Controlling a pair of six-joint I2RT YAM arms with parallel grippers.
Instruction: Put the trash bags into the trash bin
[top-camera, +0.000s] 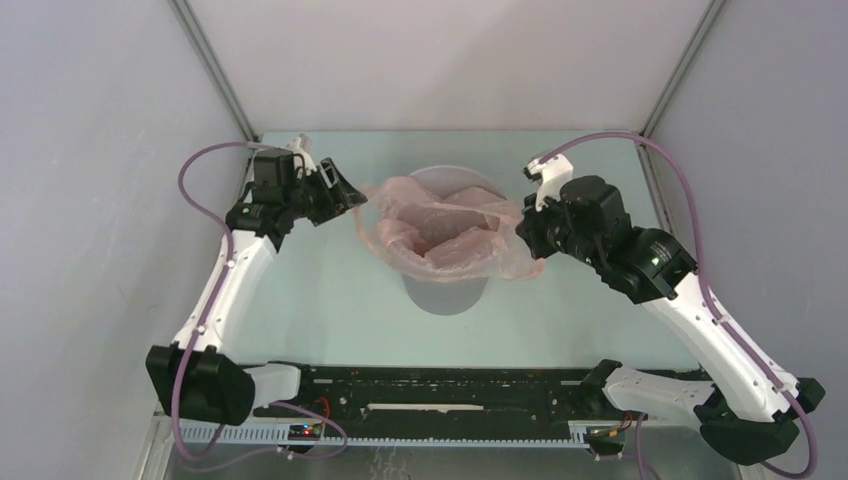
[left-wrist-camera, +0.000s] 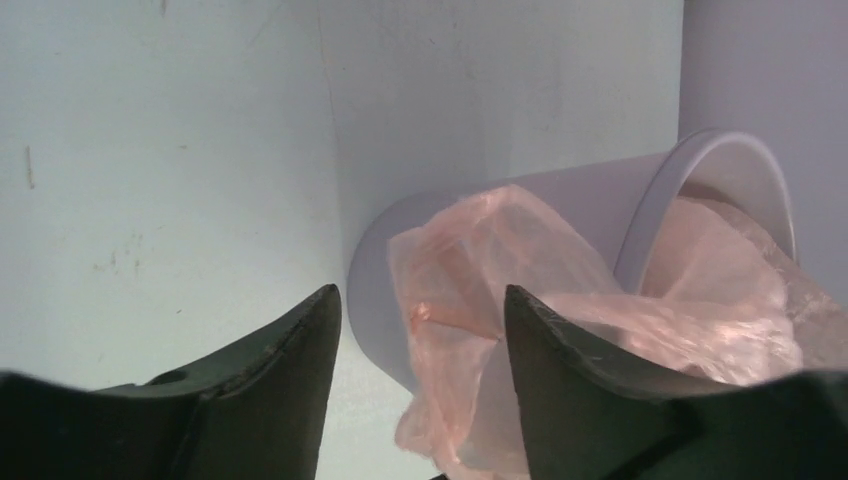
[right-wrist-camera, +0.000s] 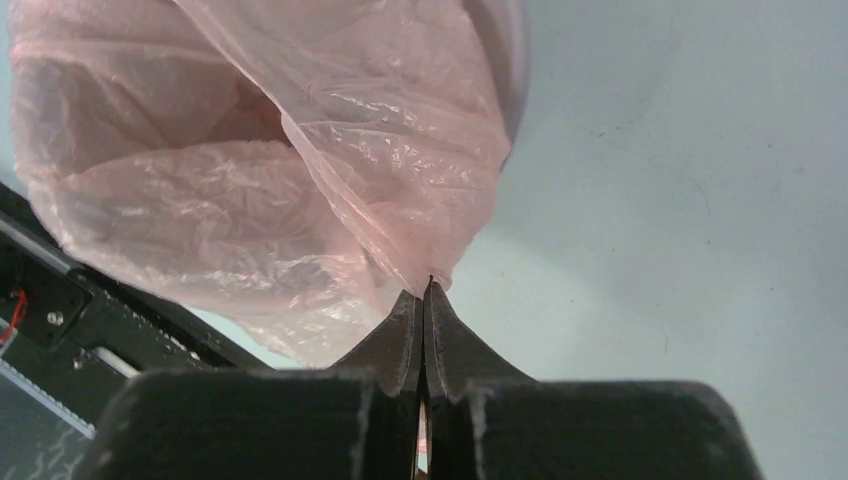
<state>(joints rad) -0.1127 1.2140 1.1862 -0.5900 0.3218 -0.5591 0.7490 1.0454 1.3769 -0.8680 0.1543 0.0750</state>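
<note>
The grey trash bin (top-camera: 445, 290) stands upright mid-table. The pale-pink trash bag (top-camera: 440, 235) lies crumpled across the bin's mouth, partly inside, its film spilling over the left and right rim. My left gripper (top-camera: 352, 196) is open at the bag's left edge; in the left wrist view its fingers (left-wrist-camera: 300, 340) stand wide apart (left-wrist-camera: 420, 310) with a hanging fold of the bag (left-wrist-camera: 470, 300) between them, in front of the bin (left-wrist-camera: 380, 290). My right gripper (top-camera: 528, 232) is shut on the bag's right edge, pinching the film (right-wrist-camera: 380, 170) at its fingertips (right-wrist-camera: 428, 290).
Grey enclosure walls stand left, right and behind. A black rail (top-camera: 450, 395) with cabling runs along the table's near edge, also showing in the right wrist view (right-wrist-camera: 60, 320). The pale-green tabletop (top-camera: 330, 300) surrounds the bin.
</note>
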